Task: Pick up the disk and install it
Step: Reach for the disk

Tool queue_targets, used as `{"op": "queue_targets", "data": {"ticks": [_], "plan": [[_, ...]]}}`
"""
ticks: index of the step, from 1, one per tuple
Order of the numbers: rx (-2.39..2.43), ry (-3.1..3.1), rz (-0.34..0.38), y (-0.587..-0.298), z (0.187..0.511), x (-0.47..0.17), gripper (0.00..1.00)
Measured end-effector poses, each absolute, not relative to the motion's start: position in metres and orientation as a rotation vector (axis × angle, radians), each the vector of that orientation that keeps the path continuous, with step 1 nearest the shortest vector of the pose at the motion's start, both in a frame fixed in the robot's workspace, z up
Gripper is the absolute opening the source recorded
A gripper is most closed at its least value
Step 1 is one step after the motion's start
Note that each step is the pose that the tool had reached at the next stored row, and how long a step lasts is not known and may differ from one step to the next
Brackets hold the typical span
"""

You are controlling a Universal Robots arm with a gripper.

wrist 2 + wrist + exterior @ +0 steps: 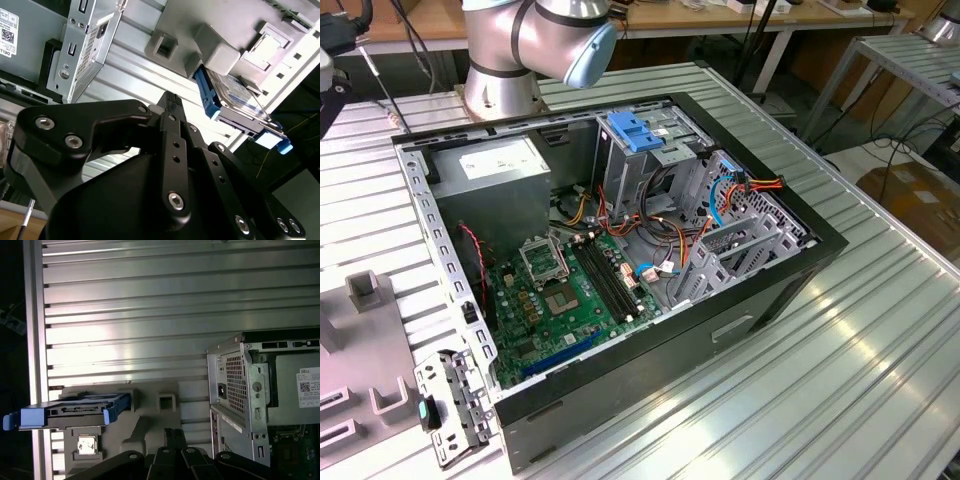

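Observation:
The disk (75, 411) is a dark flat drive with bright blue side rails and end tabs. It rests on edge in a grey holder block (150, 415) on the ribbed metal table, beside the open computer case (260, 390). In the second wrist view the disk (235, 107) stands in the same holder (220, 50). My black gripper (170, 100) hovers above the table some way short of the disk, its fingers pressed together with nothing between them. In the first wrist view the gripper (173, 433) lies between the holder and the case, apart from both.
The open computer case (620, 250) lies on its side mid-table, with motherboard (570, 290), power supply (495, 165), loose cables and a paler blue bracket (635, 130) on the drive cage. The arm's base (510, 50) stands behind it. Grey fixture blocks (365, 290) sit at the exterior view's left.

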State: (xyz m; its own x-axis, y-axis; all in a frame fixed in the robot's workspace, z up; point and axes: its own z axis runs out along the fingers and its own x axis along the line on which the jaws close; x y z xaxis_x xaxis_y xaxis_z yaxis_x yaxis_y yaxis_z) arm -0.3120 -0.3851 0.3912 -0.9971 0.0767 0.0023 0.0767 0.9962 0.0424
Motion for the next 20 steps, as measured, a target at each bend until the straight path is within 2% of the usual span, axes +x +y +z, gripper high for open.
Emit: {"op": "queue_targets", "data": {"ticks": [20], "plan": [[-0.121,-3.138,-0.067,-0.384,0.391,-0.332,0.11]]}}
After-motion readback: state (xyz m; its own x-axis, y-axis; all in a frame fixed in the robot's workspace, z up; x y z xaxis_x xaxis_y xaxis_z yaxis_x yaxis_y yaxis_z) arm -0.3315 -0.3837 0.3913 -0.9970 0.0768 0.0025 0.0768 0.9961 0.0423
